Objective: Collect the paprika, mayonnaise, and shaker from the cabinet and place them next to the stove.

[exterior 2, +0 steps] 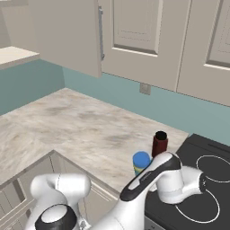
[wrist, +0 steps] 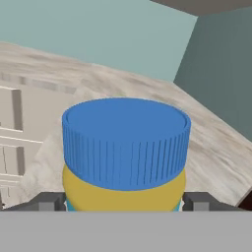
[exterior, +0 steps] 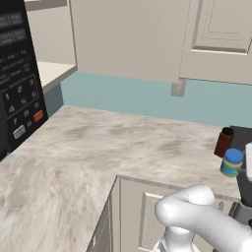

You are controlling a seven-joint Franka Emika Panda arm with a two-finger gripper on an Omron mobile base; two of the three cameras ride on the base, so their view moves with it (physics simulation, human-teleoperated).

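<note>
Counter (exterior: 88, 147): mottled beige stone look, matt. Mayonnaise (wrist: 125, 152): ribbed blue plastic lid, smooth yellow body. Paprika (exterior 2: 159, 143): smooth dark red bottle. Stove (exterior 2: 211, 179): smooth black top. Cupboard doors (exterior 2: 139, 27): matt beige panels.

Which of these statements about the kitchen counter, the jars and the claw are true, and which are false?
1. The squat jar with the blue lid stands on the marbled counter. True.
2. The dark red bottle with the black cap lies on its side. False: it stands upright.
3. The dark red bottle stands next to the blue-lidded jar, near the black stove top. True.
4. The claw is shut with nothing between its tips. False: its tips stand wide, one on each side of the jar.
5. The jar's lid is off. False: the lid is on.
</note>
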